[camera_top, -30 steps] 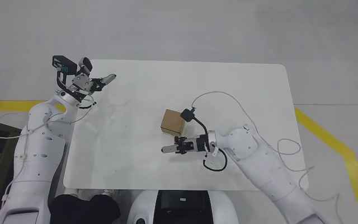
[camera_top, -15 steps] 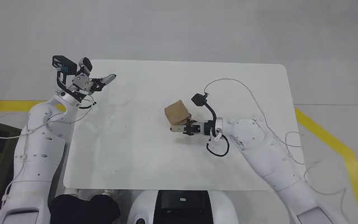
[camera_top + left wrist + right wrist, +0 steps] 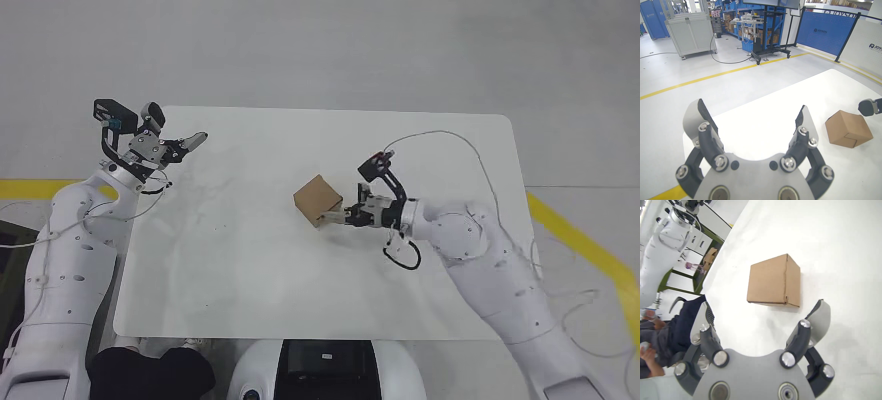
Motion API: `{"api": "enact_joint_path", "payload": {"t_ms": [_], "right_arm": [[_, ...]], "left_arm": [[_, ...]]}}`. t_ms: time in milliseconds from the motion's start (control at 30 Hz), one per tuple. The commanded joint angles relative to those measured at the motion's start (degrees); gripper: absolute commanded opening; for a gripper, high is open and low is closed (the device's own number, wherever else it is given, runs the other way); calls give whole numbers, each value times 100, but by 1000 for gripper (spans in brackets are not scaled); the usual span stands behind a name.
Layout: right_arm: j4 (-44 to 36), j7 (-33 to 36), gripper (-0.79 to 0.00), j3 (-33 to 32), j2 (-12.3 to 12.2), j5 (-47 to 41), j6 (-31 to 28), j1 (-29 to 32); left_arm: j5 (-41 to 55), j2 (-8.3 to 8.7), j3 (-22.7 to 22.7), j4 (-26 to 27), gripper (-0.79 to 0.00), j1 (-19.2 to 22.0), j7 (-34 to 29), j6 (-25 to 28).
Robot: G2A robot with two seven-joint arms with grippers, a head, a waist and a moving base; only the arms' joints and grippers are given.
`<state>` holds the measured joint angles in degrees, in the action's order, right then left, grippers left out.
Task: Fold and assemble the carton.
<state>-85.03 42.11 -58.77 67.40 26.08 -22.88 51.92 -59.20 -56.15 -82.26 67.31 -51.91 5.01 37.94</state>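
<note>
Bright, even overhead light; the white surface (image 3: 829,237) glares palely, the carton (image 3: 772,283) casts a soft shadow, wrist views bend at edges

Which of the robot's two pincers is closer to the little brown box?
The right one. The right pincer sits open just beside the carton, not gripping it. The left pincer is open well away, by a corner of the table.

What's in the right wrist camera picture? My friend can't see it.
A closed brown cardboard carton sits on a white table, just ahead of the right gripper, whose two fingers are spread open and not touching it. The robot's left arm stands beyond the table's edge.
</note>
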Motion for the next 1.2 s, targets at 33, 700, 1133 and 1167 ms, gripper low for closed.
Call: {"api": "enact_joint_path", "payload": {"t_ms": [33, 700, 1133, 1167], "right_arm": [[-152, -313, 0, -44, -30, 550, -66, 115], [45, -1343, 0, 854, 159, 3109, 252, -35], [296, -1449, 0, 1039, 314, 3176, 490, -241], [310, -1457, 0, 1051, 325, 3184, 514, -244]], "left_arm": [[0, 0, 0, 0, 0, 0, 0, 0], [0, 0, 0, 0, 0, 0, 0, 0], [0, 0, 0, 0, 0, 0, 0, 0], [0, 0, 0, 0, 0, 0, 0, 0]]}}
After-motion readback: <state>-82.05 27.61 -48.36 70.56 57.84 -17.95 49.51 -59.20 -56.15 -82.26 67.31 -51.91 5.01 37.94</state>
